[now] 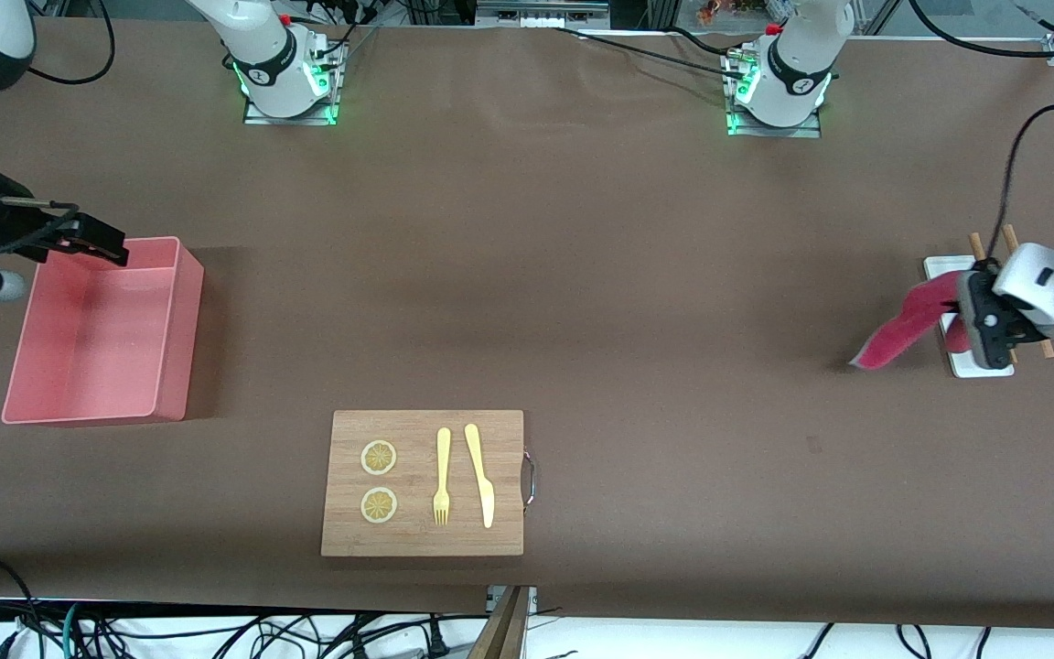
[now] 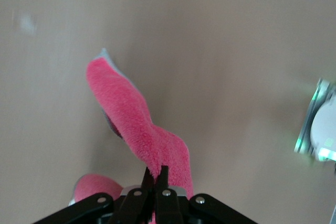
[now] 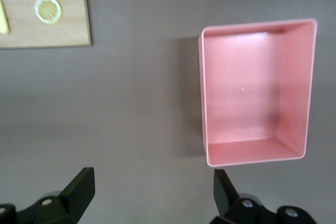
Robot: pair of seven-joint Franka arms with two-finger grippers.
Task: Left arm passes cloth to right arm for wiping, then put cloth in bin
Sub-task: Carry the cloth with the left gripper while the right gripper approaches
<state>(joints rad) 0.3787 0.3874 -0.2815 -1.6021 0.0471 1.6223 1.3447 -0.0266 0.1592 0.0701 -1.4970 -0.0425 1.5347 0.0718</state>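
Front view: cloth pinched between closed fingers of left gripper, tail draped outward over table. Right gripper spread wide over bin. Free tail best presented for handover.

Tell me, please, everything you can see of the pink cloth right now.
The cloth is a small crimson-pink fuzzy towel with a paler greyish edge at its free tip. It looks soft and floppy. The left gripper is shut on one end, and the rest hangs twisted in a long strip, lifted over the table at the left arm's end. Another fold bunches beside the gripper. It is beside the small white tray; whether the cloth touches it cannot be told.
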